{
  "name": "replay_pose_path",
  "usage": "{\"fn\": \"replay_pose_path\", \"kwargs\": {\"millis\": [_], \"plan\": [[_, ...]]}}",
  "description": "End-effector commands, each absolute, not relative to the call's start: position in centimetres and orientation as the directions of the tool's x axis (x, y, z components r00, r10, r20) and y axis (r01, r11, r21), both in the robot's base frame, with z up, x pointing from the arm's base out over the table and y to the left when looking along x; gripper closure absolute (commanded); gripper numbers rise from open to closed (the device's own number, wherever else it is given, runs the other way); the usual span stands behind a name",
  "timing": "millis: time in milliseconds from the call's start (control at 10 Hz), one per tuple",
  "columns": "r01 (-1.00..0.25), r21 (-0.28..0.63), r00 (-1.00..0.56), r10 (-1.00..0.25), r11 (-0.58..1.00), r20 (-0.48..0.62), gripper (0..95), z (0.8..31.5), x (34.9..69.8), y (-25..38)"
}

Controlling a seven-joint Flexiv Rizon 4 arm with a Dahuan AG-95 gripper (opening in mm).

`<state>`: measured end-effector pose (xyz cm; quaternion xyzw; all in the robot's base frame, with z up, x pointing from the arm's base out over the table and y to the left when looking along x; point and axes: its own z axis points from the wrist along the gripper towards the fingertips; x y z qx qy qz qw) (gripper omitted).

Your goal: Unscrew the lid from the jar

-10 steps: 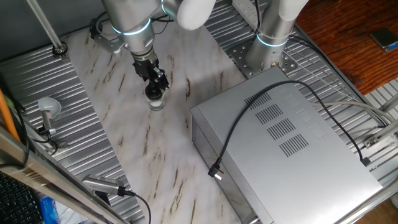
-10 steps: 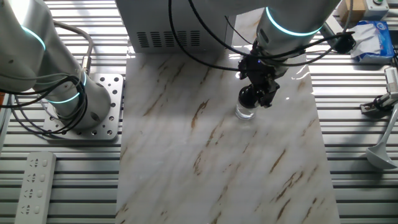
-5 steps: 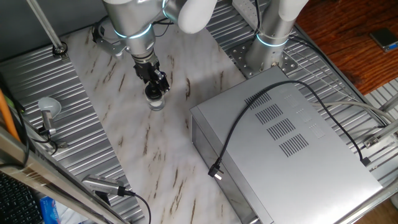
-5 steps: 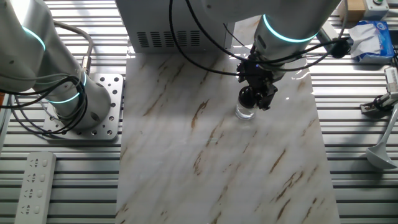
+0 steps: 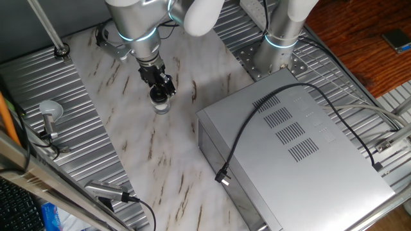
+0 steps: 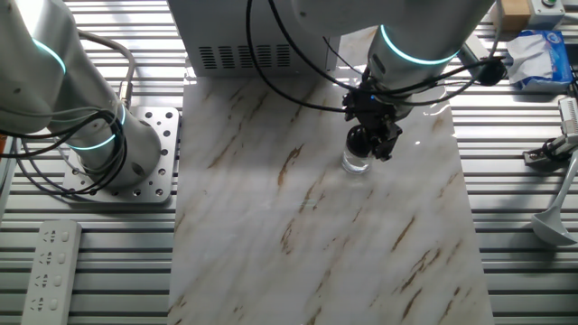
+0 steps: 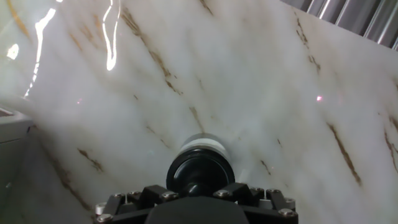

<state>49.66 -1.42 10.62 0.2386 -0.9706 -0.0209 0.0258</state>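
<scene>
End effector point(image 5: 158, 85) sits open above the lid point(image 7: 200, 172) of the jar point(image 6: 356, 162), which stands on the marble counter point(image 5: 135, 147) to the left of the metal box point(image 5: 295, 154). Over the last second the wrist has turned slightly while the jar stayed put, the gripper still lowering to the lid, with unscrewing not begun and the lid not yet off.

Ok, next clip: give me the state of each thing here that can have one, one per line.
lid: on the jar, not yet gripped by the pincer.
jar: upright on the marble tabletop, capped.
pincer: open above the lid, pointing down.
grey metal box: lying flat, closed.
black cable: draped over the box, plug end loose, not connected.
</scene>
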Motion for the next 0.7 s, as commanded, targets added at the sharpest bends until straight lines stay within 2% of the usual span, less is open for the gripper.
{"fn": "replay_pose_path", "kwargs": {"millis": [100,700], "plan": [[-0.463,0.052,-0.884,-0.465,0.885,0.041,19.0,10.53,49.43,-1.63],[-0.468,0.050,-0.882,-0.469,0.882,0.032,19.0,9.91,49.42,-1.76]]}}
